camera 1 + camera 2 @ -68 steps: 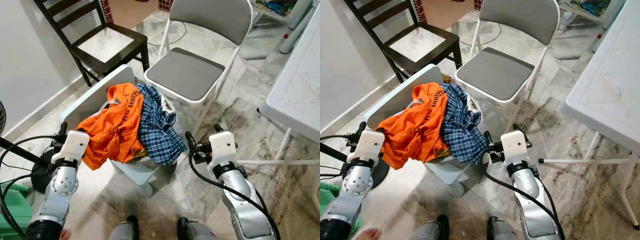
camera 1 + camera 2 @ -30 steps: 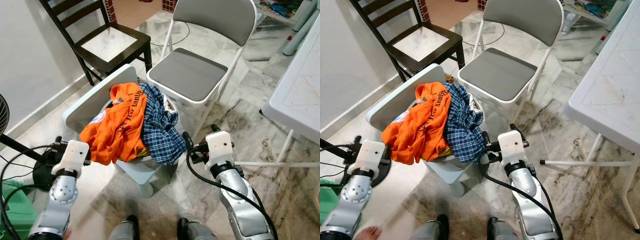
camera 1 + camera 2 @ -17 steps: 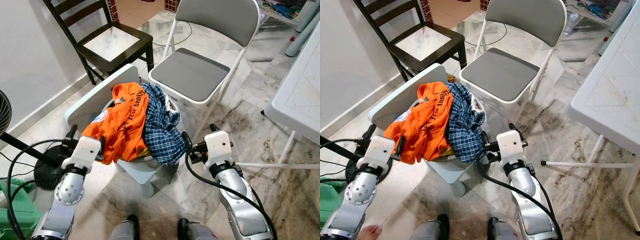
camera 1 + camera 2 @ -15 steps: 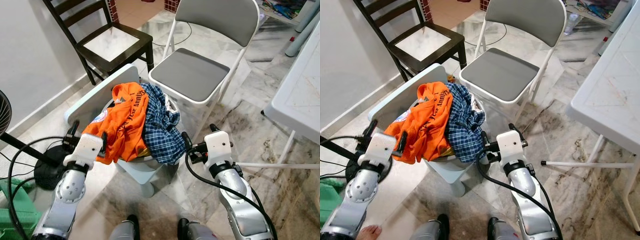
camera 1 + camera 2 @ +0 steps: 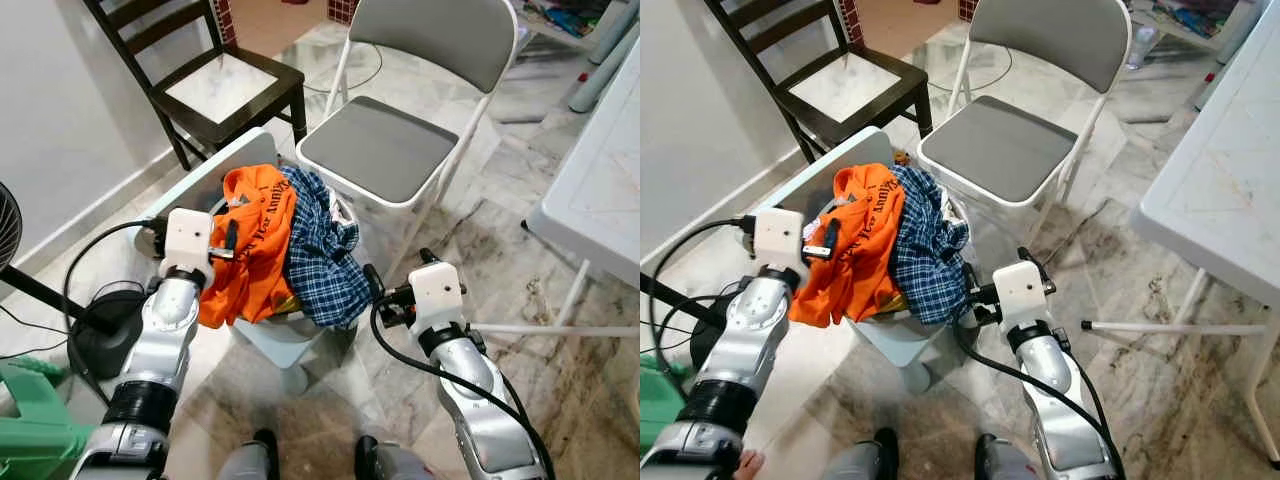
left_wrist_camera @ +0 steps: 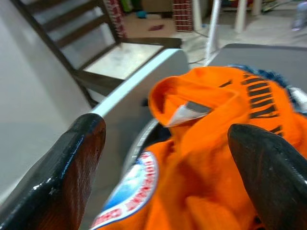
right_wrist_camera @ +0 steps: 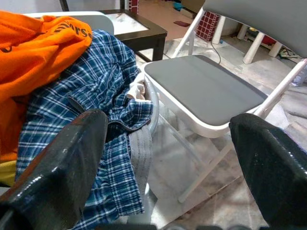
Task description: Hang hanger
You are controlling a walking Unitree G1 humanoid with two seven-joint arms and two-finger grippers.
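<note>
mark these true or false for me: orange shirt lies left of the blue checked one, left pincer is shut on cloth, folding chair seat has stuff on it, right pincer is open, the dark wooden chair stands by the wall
1. The orange t-shirt lies on the robot's left of the blue checked shirt on the pale bin. True.
2. The left pincer is shut on cloth. False: its fingers are spread, at the orange t-shirt, holding nothing.
3. The grey folding chair has things on its seat. False: the seat is bare.
4. The right pincer is open. True; it sits beside the blue checked shirt.
5. The dark wooden chair stands by the wall. True.
</note>
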